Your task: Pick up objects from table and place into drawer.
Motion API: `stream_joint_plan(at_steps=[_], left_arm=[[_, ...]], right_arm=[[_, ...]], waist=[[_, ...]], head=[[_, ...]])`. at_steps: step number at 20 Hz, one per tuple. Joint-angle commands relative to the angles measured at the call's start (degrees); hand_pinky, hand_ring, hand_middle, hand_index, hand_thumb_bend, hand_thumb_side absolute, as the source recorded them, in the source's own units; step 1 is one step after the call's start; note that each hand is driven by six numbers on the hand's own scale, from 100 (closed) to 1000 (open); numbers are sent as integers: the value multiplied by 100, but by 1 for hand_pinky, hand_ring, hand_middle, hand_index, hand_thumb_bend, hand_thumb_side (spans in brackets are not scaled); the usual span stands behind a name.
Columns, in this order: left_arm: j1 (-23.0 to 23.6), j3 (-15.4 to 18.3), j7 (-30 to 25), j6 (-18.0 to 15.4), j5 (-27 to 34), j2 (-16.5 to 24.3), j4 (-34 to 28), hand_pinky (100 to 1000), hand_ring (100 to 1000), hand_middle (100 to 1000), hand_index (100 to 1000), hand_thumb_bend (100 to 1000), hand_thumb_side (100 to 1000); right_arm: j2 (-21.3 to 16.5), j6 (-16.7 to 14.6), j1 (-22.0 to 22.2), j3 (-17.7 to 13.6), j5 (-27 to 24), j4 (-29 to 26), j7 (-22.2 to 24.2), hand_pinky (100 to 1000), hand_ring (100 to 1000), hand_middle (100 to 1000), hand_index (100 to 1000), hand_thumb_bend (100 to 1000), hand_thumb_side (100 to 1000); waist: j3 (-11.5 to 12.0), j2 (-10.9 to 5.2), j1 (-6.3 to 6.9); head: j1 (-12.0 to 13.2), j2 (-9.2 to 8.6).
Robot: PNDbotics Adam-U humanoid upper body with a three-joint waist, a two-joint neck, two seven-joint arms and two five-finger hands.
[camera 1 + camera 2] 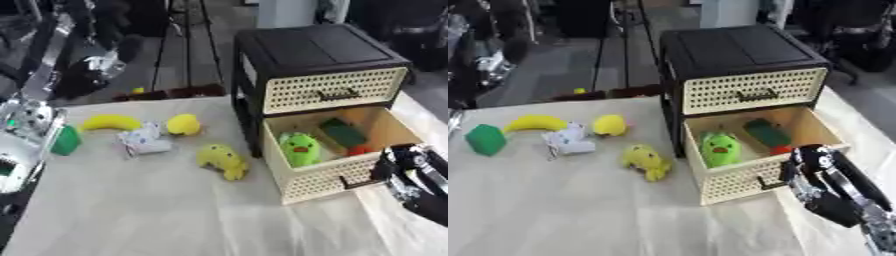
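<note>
Right robot hand (820,172): fingers curled at open drawer (737,184) front handle, grasp unclear
Drawer contents: green duck toy (719,148), just left of hand
Desk (579,210): yellow plush (646,161), banana (534,122), farther left

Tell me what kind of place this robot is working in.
Probably a lab or workshop set up for robot practice. A cloth-covered table holds toys such as a banana and a yellow plush, beside a small drawer cabinet. Dark equipment stands on the carpeted floor behind.
</note>
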Motion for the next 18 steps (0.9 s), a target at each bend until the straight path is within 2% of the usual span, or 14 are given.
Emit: stream_joint_plan(at_steps=[1,4,9,13,18], left_arm=[[275,347,116,118,148,297,-348,471,522,567,740,694,792],[631,580,293,188,162,316,-444,468,519,564,739,685,795],[1111,847,536,243,146,162,-584,464,517,562,737,681,799],[1343,974,647,287,104,25,-655,463,516,560,737,681,802],[1483,1064,716,333,59,-44,-688,463,515,560,737,678,805]], right_arm=[[-212,-6,-134,-27,126,108,42,100,110,548,496,100,854],[-249,-11,-221,-26,293,335,36,100,167,555,496,100,842],[-272,30,-371,-50,584,844,-27,100,173,584,508,100,881],[-273,21,-441,-77,865,1147,-45,100,181,587,514,100,889],[-259,-9,-334,-95,1089,1185,-18,100,187,571,514,100,909]], waist=[[77,-98,-11],[173,-113,-12],[304,-133,-4],[382,-146,7],[390,-150,10]], head=[[-70,50],[-95,64],[-156,103],[-187,134],[-177,170]])
